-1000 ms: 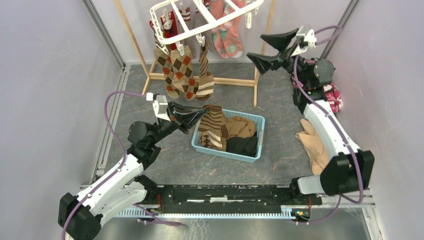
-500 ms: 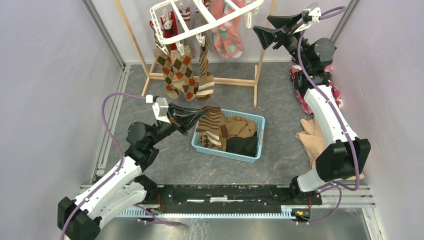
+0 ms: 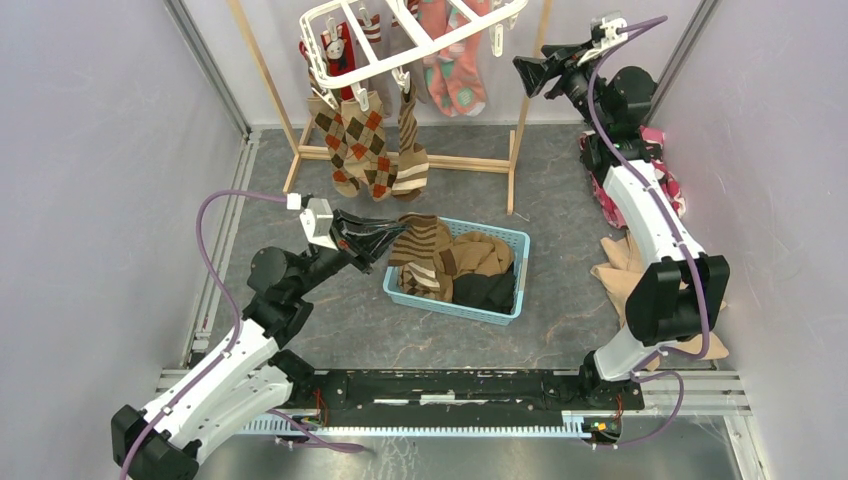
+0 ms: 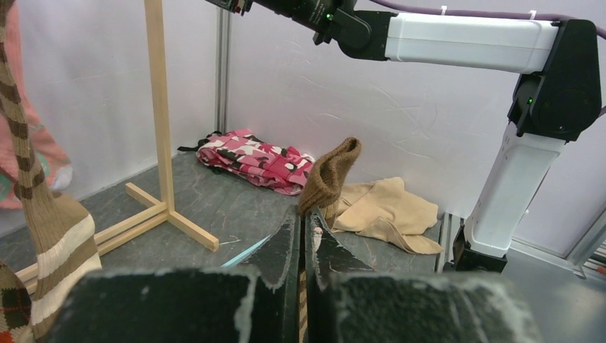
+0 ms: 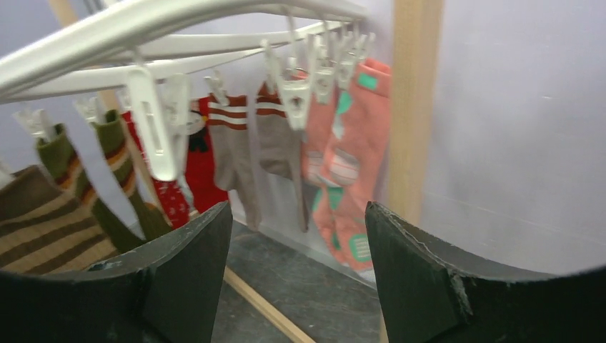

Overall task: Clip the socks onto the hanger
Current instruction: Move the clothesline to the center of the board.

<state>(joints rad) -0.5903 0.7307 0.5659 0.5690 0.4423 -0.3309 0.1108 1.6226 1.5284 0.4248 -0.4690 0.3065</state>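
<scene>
The white hanger hangs at the top, with several socks clipped on it: argyle ones, a striped one and pink ones. My left gripper is shut on a brown striped sock at the left rim of the blue basket. In the left wrist view the sock's brown cuff sticks up past the shut gripper. My right gripper stands open, raised beside the hanger's right end. Its wrist view shows the gripper empty, below the hanger and its white clips.
More brown and black socks lie in the basket. The wooden stand carries the hanger; its right post is close to my right gripper. A pink camouflage cloth and a beige cloth lie on the floor at the right.
My right gripper has swung toward the hanger's right end, its jaws narrowing somewhat. The left gripper has shifted slightly, still shut on the striped sock.
</scene>
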